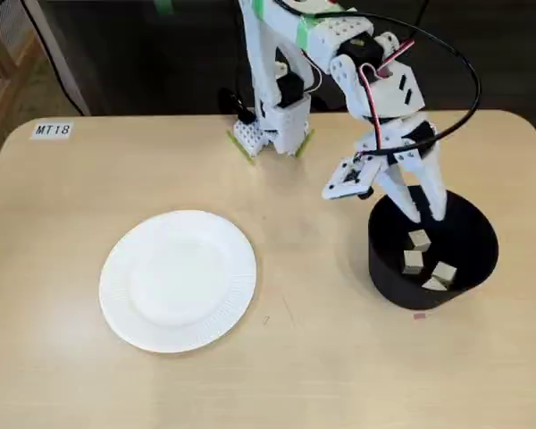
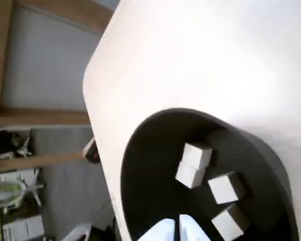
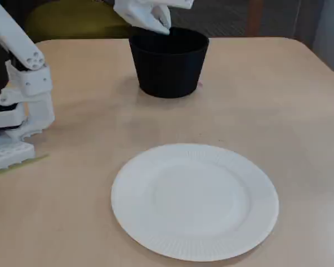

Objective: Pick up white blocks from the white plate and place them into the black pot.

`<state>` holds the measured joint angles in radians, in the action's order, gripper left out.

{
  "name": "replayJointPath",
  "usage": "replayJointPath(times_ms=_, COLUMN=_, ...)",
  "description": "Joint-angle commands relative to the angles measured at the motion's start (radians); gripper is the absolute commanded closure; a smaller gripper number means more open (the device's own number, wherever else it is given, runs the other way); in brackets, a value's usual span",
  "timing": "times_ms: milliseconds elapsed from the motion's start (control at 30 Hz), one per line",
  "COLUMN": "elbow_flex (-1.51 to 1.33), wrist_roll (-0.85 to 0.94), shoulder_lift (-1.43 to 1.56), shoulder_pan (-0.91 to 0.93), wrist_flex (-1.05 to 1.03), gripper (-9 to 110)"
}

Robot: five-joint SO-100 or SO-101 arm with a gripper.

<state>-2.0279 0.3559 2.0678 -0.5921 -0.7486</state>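
The white plate (image 1: 179,279) lies empty on the table; it also shows in the other fixed view (image 3: 195,200). The black pot (image 1: 384,268) stands to its right and holds several white blocks (image 1: 416,259). In the wrist view the blocks (image 2: 226,187) lie on the floor of the pot (image 2: 145,165), two of them touching side by side. My gripper (image 1: 427,213) hangs over the pot's far rim, tips just inside the opening, jaws a little apart and empty. Its fingertips (image 2: 163,232) show at the bottom edge of the wrist view. The gripper (image 3: 161,22) sits above the pot (image 3: 168,64) in the other fixed view.
The arm's white base (image 1: 272,134) stands at the table's back edge, also seen at the left (image 3: 14,128). A label reading MT18 (image 1: 52,130) is stuck at the back left corner. A small red mark (image 1: 419,315) lies in front of the pot.
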Motion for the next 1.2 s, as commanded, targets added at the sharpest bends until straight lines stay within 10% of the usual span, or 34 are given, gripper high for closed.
replayJointPath(times_ms=0, elbow_flex=0.224, wrist_roll=-0.006, shoulder_lift=0.017, shoulder_pan=0.092, wrist_flex=-0.195, gripper=104)
replayJointPath(times_ms=467, elbow_flex=0.512, wrist_roll=-0.147, shoulder_lift=0.41, shoulder_pan=0.62, wrist_flex=-0.769, gripper=104)
replayJointPath(times_ms=1167, elbow_flex=-0.661, wrist_roll=-0.175, shoulder_lift=1.042, shoulder_pan=0.646, wrist_flex=-0.345, gripper=104)
